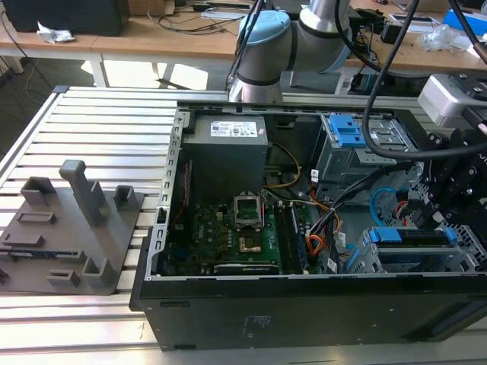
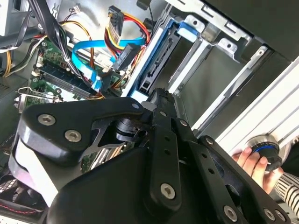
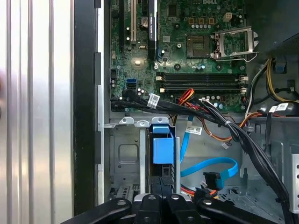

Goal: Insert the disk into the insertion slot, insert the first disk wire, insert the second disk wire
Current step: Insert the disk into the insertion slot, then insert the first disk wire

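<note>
The disk (image 3: pixel 162 148), in its bright blue caddy, stands on edge inside the insertion slot (image 3: pixel 124 158), a grey sheet-metal cage at the case's corner. In the exterior view the disk (image 1: pixel 407 236) lies in the cage (image 1: pixel 466 255) at the lower right. My gripper (image 3: pixel 161 205) hangs right over the disk's edge, its black fingers (image 3: pixel 149 204) drawn together. The second disk wire (image 3: pixel 210 165), flat and light blue, loops beside the cage with its dark plug (image 3: pixel 212 179) loose. It also shows in the second wrist view (image 2: pixel 88 49). An orange-red-black wire bundle (image 2: pixel 122 28) ends at a dark plug near the disk (image 2: pixel 152 65).
The open computer case holds a green motherboard (image 1: pixel 243 228) and a grey power supply (image 1: pixel 228 144). A thick black cable bundle (image 3: pixel 243 140) crosses beside the cage. A grey bay with blue tabs (image 1: pixel 350 133) sits behind. A person's hand (image 2: pixel 252 161) rests on a knob outside the case. A grey fixture (image 1: pixel 68 228) stands at the exterior view's left.
</note>
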Motion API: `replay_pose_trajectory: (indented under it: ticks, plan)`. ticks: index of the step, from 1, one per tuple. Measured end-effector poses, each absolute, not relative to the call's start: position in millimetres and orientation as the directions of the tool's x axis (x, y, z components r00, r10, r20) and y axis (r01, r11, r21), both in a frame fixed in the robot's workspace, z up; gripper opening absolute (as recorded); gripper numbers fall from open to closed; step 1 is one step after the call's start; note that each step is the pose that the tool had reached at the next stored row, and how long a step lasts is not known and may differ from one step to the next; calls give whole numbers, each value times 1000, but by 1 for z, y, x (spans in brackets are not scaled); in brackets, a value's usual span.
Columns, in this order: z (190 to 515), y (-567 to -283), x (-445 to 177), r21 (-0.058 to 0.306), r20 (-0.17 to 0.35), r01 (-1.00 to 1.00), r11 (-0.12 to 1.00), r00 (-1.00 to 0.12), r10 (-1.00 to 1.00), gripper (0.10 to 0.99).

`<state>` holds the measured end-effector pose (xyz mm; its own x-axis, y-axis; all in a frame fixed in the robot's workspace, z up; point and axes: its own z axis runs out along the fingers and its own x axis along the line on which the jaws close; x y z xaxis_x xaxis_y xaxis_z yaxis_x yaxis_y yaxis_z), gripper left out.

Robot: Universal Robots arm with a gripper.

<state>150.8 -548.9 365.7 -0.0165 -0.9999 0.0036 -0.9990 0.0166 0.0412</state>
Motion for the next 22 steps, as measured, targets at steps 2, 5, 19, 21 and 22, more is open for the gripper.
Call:
replay_pose_trajectory:
  ticks: [2,5,19,21,22]
  plan:
    - [365,-549,154,41,4,-999,17,-16,-1000,106]
    - [365,-549,154,41,4,-999,17,-17,-1000,106]
    - [365,-549,155,41,4,-999,17,-17,-1000,173]
    - [365,-549,155,41,4,-999,17,-17,-1000,235]
    - [365,-549,155,41,4,-999,17,-17,-1000,302]
